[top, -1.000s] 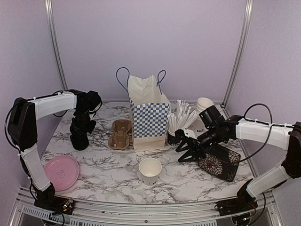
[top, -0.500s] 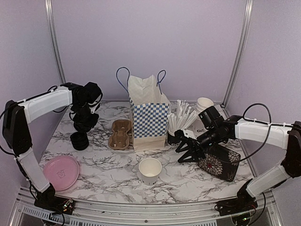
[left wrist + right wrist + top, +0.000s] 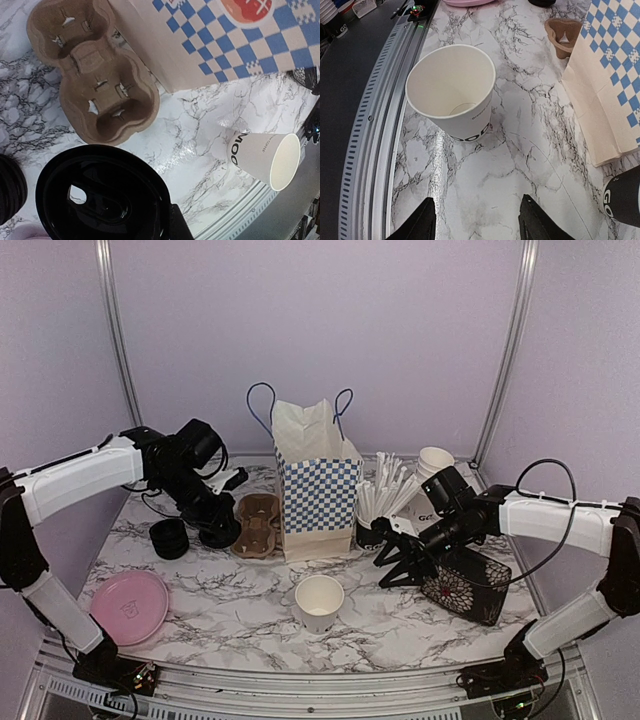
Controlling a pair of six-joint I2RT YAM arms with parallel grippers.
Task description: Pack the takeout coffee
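Since a second ago the left gripper (image 3: pixel 216 530) has swung from the stack of rings (image 3: pixel 169 538) toward the carrier (image 3: pixel 258 524), pinched on a black lid (image 3: pixel 100 200). The right gripper (image 3: pixel 393 562) hangs half-spread, empty. An unlidded cup (image 3: pixel 319 600) stands on the marble table (image 3: pixel 220 590), lilac walls (image 3: pixel 320 320) behind.

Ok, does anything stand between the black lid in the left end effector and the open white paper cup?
Nothing visible: bare marble table lies between the black plastic lid and the white paper cup; the brown pulp carrier sits aside.

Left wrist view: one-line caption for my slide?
Black lid held beside the pulp carrier, checkered bag and lidless cup beyond.
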